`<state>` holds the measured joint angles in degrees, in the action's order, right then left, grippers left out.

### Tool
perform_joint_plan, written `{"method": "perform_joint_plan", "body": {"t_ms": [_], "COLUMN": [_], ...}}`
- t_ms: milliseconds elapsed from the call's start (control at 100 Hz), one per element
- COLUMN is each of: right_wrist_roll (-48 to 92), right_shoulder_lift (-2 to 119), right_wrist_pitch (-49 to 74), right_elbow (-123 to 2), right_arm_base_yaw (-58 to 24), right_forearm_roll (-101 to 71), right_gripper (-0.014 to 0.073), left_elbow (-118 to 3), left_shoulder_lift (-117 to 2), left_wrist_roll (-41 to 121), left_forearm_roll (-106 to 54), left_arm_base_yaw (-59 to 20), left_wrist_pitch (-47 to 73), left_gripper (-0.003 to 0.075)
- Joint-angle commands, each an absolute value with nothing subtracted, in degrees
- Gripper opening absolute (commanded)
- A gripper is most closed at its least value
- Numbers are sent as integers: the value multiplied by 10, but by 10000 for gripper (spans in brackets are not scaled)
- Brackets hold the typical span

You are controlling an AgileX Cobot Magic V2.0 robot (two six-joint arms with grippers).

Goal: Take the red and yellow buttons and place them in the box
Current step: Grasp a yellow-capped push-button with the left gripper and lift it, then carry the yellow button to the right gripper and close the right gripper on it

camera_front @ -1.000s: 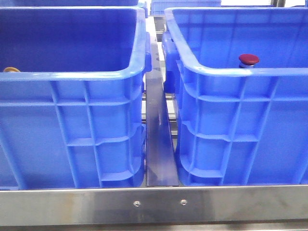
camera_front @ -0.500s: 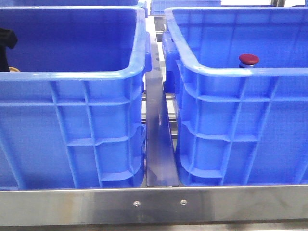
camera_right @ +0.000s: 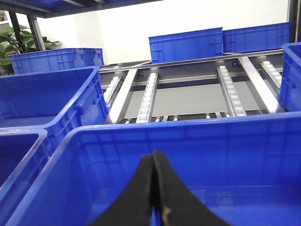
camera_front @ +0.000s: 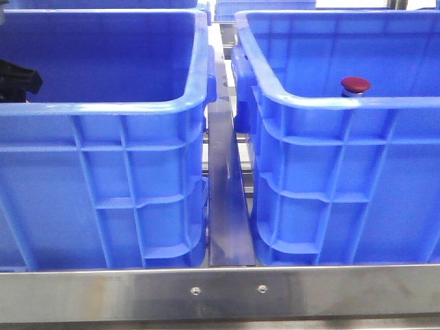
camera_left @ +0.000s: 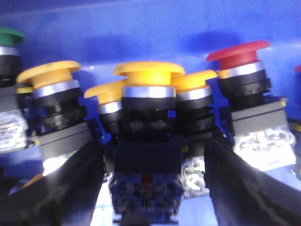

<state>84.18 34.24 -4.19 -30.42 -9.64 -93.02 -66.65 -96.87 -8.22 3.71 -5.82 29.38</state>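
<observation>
Front view: two large bright-blue ribbed plastic crates (camera_front: 103,137) (camera_front: 344,151). Left wrist view: four yellow mushroom-cap push buttons (camera_left: 148,75), one red-capped (camera_left: 237,52), one green-capped (camera_left: 9,35).

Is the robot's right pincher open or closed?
Closed. In the right wrist view, the right gripper's two black fingers press together with nothing between them.

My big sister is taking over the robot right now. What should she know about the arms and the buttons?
Left gripper: open, down in the left blue crate, its fingers on either side of a yellow button in a cluster of buttons. Nothing gripped yet.
Right gripper: shut, empty, above the right blue crate.
A red button already sits inside the right crate. Another red one stands in the left cluster.
Done: possibly one red button placed.
Left: close on the yellow button, lift it, put it in the box.
</observation>
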Motion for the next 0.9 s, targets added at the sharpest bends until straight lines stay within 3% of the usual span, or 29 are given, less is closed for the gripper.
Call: {"method": "perform_joint_plan", "body": {"t_ms": [0,90,270,650,890], "right_wrist_roll": [847,847,847,847,847], "right_shoulder_lift": [343,343,343,343,343], "right_wrist_pitch": [-40,-40,-40,-40,-40], "right_elbow": [-320,-320,-320,-320,-320], "right_arm_base_yaw": [-95,-95,-95,-95,-95], "right_forearm_roll": [-929,-929,-929,-929,-929], "right_gripper": [-67,-67,-67,-67,-67], "left_elbow": [-685,-685,-685,-684,-683], "left_shoulder_lift": [-948,-948,-946,-847,-733], "left_wrist_roll": [-86,-86,-86,-86,-86], "left_forearm_roll": [39,39,41,39,36], "left_arm_base_yaw": [-57,-57,-57,-73,-154], "left_wrist_pitch": [262,264,273,341,381], "left_gripper": [373,275,-16,-19,-19]}}
